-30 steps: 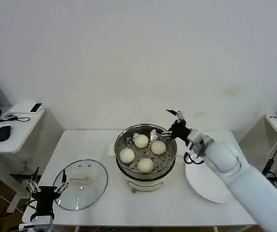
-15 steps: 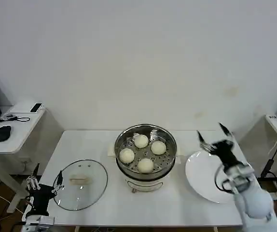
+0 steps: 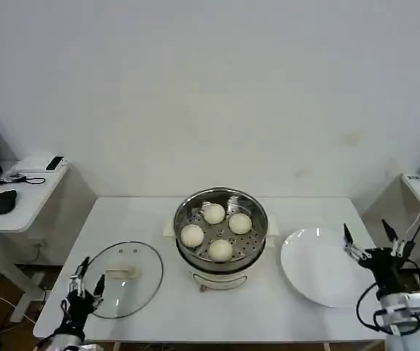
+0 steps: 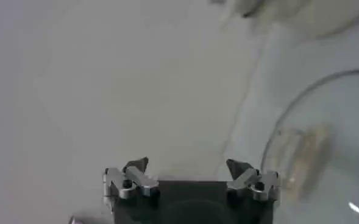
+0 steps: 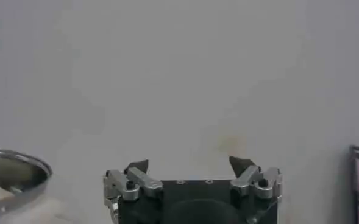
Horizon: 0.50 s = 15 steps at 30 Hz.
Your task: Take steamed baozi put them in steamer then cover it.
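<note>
Four buns (image 3: 216, 231) sit in the pot (image 3: 220, 232) at table centre. Lid (image 3: 123, 278) lies flat at 9 o'clock, my left gripper (image 3: 84, 277) spread wide beside it. My right gripper (image 3: 369, 238) gapes empty at 3, past the plate (image 3: 320, 267).

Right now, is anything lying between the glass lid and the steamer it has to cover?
Nothing visible does. The glass lid lies flat on the table, left of the steamer, with bare tabletop between them. The left hand, open, sits at the lid's near-left edge.
</note>
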### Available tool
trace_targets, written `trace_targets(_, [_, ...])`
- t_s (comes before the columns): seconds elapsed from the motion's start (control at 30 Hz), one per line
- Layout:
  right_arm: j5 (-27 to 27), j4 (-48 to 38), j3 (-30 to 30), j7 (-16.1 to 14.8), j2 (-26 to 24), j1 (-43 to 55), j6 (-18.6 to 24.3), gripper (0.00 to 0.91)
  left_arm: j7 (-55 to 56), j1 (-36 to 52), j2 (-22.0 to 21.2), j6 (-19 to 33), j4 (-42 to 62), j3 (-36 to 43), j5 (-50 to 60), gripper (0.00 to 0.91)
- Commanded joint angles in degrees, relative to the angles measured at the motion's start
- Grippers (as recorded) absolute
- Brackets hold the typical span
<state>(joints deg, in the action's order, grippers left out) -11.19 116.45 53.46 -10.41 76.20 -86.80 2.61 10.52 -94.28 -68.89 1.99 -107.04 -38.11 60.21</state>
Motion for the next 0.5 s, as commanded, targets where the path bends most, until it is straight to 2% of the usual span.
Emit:
trace_targets(0.03, [0.5,1.0,2.6,0.1,2.3,-4.0,1.5,0.907,0.4,3.0,0.9,-1.0,5.8,2.4,12.1,0.907])
trace_targets(0.5, [2.3,2.4,1.4,-0.3,3.8,-5.6,1.2,0.907,-0.8,6.9,1.8,-1.0,10.5,4.3,11.4,0.907])
